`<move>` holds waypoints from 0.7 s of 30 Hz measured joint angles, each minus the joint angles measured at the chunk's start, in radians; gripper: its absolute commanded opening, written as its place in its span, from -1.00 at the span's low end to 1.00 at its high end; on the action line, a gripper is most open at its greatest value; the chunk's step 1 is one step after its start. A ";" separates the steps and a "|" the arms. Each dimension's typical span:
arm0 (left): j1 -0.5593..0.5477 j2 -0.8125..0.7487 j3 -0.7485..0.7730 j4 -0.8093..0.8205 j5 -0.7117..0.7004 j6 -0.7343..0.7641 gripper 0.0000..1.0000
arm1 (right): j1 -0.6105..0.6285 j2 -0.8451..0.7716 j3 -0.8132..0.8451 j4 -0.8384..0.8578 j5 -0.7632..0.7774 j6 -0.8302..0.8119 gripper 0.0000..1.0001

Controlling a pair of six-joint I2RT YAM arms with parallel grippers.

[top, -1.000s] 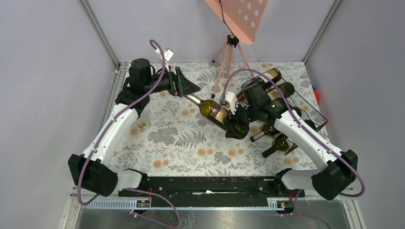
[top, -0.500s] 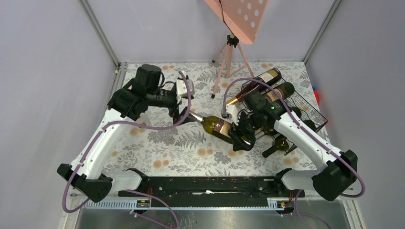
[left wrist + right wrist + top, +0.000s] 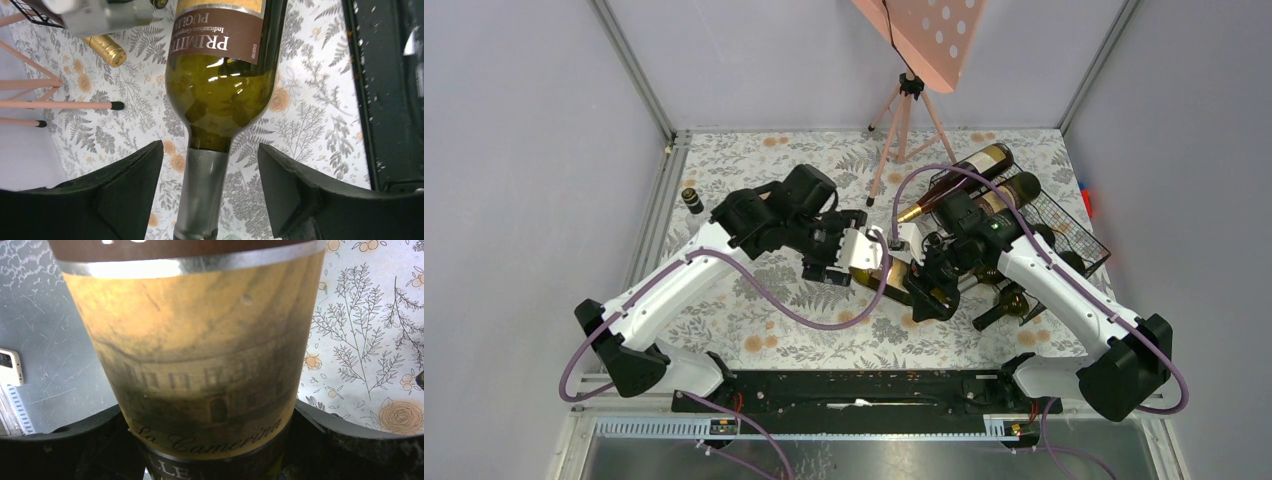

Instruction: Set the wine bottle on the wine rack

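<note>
The wine bottle, green glass with a brown and tan label, is held tilted, neck end higher, above the floral mat at mid table, its neck pointing left. My right gripper is shut on its body; in the right wrist view the label fills the frame and the fingers press both sides. My left gripper is open and straddles the grey foil neck, with a gap on each side. The black wire wine rack stands at the right and holds two bottles on top.
More bottles lie low in the rack's front. A pink tripod stand is at the back centre, its legs close to the bottle's neck side. A small dark cap-like object sits back left. The black base rail runs along the near edge.
My left arm swung from the back left down to the bottle's neck and its jaws now straddle it. The right gripper carried the bottle slightly nearer and lower.
</note>
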 measured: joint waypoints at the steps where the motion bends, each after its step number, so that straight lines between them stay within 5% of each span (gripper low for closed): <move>1: -0.010 0.006 -0.001 -0.001 -0.020 0.011 0.44 | 0.000 0.000 0.000 0.000 0.000 0.000 -1.00; 21: -0.097 0.068 -0.084 0.041 -0.282 0.115 0.03 | 0.000 0.000 -0.014 0.001 0.000 0.000 -1.00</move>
